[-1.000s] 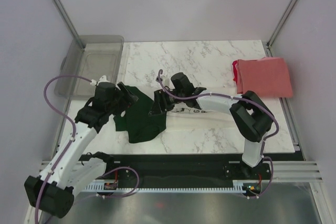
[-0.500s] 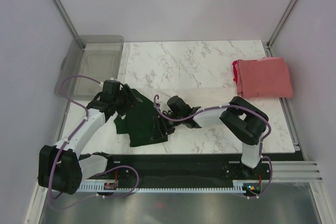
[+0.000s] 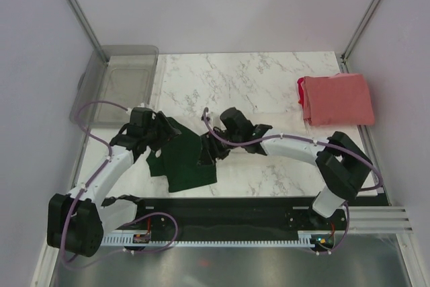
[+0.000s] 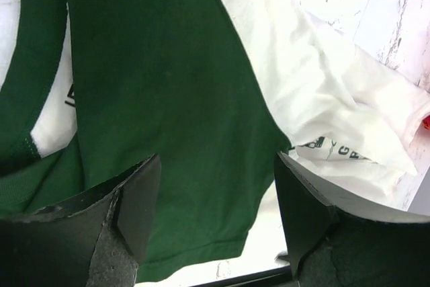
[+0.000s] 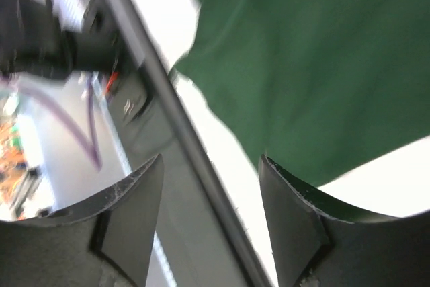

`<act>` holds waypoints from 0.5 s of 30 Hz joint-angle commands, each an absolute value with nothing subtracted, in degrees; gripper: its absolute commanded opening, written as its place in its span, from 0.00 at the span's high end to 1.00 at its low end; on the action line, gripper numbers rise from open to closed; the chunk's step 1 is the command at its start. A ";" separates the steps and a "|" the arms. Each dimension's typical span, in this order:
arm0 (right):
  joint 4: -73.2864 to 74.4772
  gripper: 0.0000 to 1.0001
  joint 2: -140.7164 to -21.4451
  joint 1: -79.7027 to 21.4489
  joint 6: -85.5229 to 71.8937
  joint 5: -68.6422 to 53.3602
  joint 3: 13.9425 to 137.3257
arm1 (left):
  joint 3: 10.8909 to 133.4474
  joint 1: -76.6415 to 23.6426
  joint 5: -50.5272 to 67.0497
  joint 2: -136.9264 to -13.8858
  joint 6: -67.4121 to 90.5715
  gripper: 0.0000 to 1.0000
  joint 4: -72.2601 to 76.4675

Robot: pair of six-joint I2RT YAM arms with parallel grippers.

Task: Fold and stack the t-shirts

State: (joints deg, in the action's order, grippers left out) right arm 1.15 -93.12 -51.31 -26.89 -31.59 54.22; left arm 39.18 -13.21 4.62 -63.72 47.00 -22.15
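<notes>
The cream-white t-shirt with dark green sleeves (image 3: 188, 162) lies spread across the table's near half; its green cloth (image 4: 154, 99) fills the left wrist view, with white cloth and lettering (image 4: 322, 119) to the right. My left gripper (image 3: 159, 136) hovers over the sleeve's left edge, open (image 4: 218, 220), with nothing between its fingers. My right gripper (image 3: 205, 155) is open (image 5: 211, 226) over the sleeve's near right edge (image 5: 322, 65), beside the table's front rail. The coral-red t-shirt (image 3: 336, 99) lies folded at the far right.
A clear grey plastic bin (image 3: 119, 84) stands off the table's far left corner. The black front rail (image 3: 255, 206) runs along the near edge, seen close in the right wrist view (image 5: 175, 119). The marble tabletop (image 3: 248, 85) stretches behind the arms.
The right arm dipped toward the front edge, then swung back right, its gripper staying over the green sleeve. The left gripper shifted slightly. Both jaws narrowed a little. The sleeve now reaches nearer the front.
</notes>
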 commanded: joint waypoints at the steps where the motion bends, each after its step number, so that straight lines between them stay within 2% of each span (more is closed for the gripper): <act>1: 9.74 0.35 -97.54 -46.24 -19.00 -27.86 64.05 | 37.36 -13.09 2.65 -58.37 44.21 0.25 -21.00; 7: 22.55 0.37 -111.25 -37.62 -13.10 -32.25 83.91 | 32.87 -13.10 2.89 -48.45 44.47 0.25 -21.27; 15: 36.90 0.35 -128.73 -32.70 -6.16 -33.40 109.47 | 32.43 -13.27 5.80 -44.03 43.95 0.25 -21.45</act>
